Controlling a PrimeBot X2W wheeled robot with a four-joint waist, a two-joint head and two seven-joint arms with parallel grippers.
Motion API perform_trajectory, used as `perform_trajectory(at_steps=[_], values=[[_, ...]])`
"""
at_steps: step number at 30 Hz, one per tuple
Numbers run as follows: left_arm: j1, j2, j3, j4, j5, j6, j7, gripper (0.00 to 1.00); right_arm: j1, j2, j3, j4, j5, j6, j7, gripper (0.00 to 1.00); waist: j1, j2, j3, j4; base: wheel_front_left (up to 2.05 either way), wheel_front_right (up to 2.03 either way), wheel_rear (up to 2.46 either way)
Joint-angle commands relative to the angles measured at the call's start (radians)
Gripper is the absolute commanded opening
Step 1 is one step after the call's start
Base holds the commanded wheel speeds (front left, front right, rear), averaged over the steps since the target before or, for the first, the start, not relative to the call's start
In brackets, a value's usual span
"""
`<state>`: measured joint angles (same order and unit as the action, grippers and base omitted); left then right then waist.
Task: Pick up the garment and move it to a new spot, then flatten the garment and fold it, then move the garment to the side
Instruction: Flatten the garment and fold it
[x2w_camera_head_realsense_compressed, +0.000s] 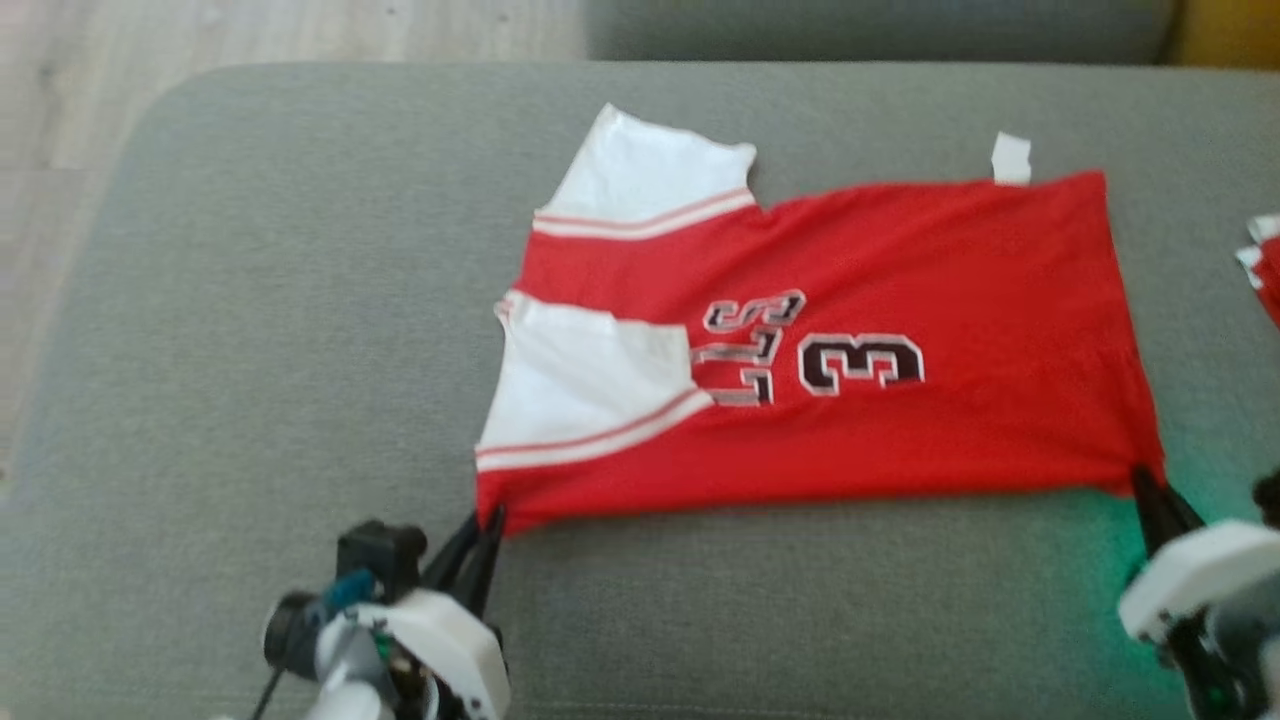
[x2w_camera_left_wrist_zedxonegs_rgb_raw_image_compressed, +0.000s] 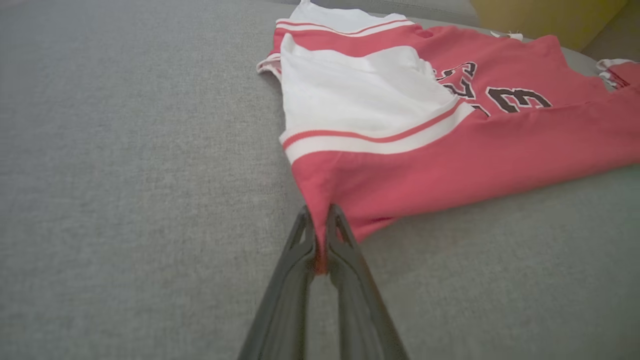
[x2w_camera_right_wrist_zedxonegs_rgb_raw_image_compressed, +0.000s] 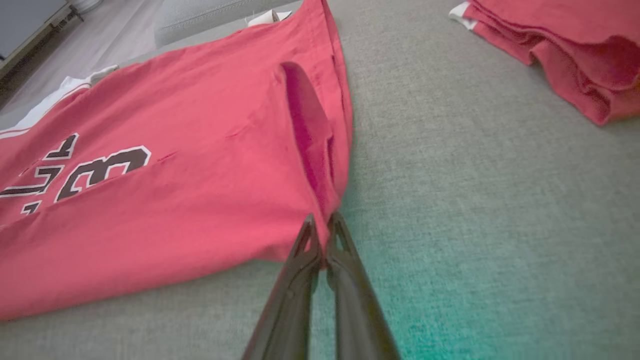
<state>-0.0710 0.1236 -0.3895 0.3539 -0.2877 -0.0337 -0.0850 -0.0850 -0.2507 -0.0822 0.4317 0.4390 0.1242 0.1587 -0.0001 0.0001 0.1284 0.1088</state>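
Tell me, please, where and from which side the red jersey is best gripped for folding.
Probably its two near corners, approached low from the robot's side: the jersey lies partly folded on the cushion with that long edge nearest. The left gripper and right gripper are shut on those corners.

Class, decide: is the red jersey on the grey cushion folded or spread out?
Partly folded: the jersey lies on the cushion with its near side over the front, its number showing, near corners pinched by the left gripper and right gripper.
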Motion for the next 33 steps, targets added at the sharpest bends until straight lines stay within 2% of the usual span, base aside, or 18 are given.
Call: perform_trajectory(at_steps=[1,5,10,16,17,18,19,24,28,30,33], values=[[-0.017,0.023,0.030,-0.035,-0.007,0.009,0.001,0.00,0.004,-0.035,0.005,-0.038,0.007,0.007,0.001,0.00,0.0001,-0.0001,-0.015,0.016,0.00,0.00,0.00],[0.052,0.031,0.020,-0.096,-0.012,0.016,0.001,0.00,0.115,-0.036,-0.037,-0.128,0.009,0.007,0.041,0.00,0.0001,-0.0001,-0.030,0.030,0.00,0.00,0.00],[0.102,0.049,0.009,-0.150,-0.011,0.025,0.021,0.00,0.237,-0.006,-0.073,-0.247,-0.002,0.007,0.105,0.00,0.0001,-0.0001,-0.037,0.026,0.00,0.00,0.00],[0.144,0.079,0.000,-0.205,-0.007,0.038,0.073,0.00,0.305,0.026,-0.097,-0.337,-0.014,0.007,0.158,0.00,0.0001,-0.0001,-0.025,0.002,0.00,0.00,0.00],[0.151,0.087,0.000,-0.219,-0.006,0.043,0.085,0.04,0.309,0.033,-0.101,-0.349,-0.020,0.007,0.163,0.00,0.0001,-0.0001,-0.015,-0.004,0.00,0.00,0.00],[0.153,0.089,0.000,-0.222,-0.010,0.044,0.096,0.28,0.307,0.036,-0.106,-0.352,-0.023,0.007,0.163,0.15,0.0001,-0.0001,-0.011,-0.006,0.00,0.00,0.00],[0.152,0.090,0.001,-0.227,-0.021,0.044,0.123,1.00,0.303,0.042,-0.111,-0.360,-0.026,0.007,0.161,1.00,0.0001,-0.0001,-0.001,-0.010,0.00,0.00,0.00],[0.121,0.111,0.032,-0.292,-0.019,0.066,0.128,1.00,0.272,0.041,-0.137,-0.387,-0.038,0.007,0.132,1.00,0.0001,-0.0001,0.029,-0.025,0.00,0.00,0.00],[0.011,0.135,0.080,-0.387,-0.025,0.064,0.125,1.00,0.221,0.040,-0.141,-0.415,-0.038,0.007,0.111,1.00,0.0001,-0.0001,0.079,-0.046,0.00,0.00,0.00],[-0.089,0.151,0.107,-0.423,-0.038,0.041,0.133,1.00,0.180,0.037,-0.129,-0.422,-0.038,0.007,0.113,1.00,0.0001,-0.0001,0.113,-0.061,0.00,0.00,0.00],[-0.273,0.191,0.128,-0.415,-0.063,-0.019,0.189,1.00,0.110,0.032,-0.103,-0.430,-0.037,0.007,0.119,1.00,0.0001,-0.0001,0.163,-0.089,0.00,0.00,0.00]])
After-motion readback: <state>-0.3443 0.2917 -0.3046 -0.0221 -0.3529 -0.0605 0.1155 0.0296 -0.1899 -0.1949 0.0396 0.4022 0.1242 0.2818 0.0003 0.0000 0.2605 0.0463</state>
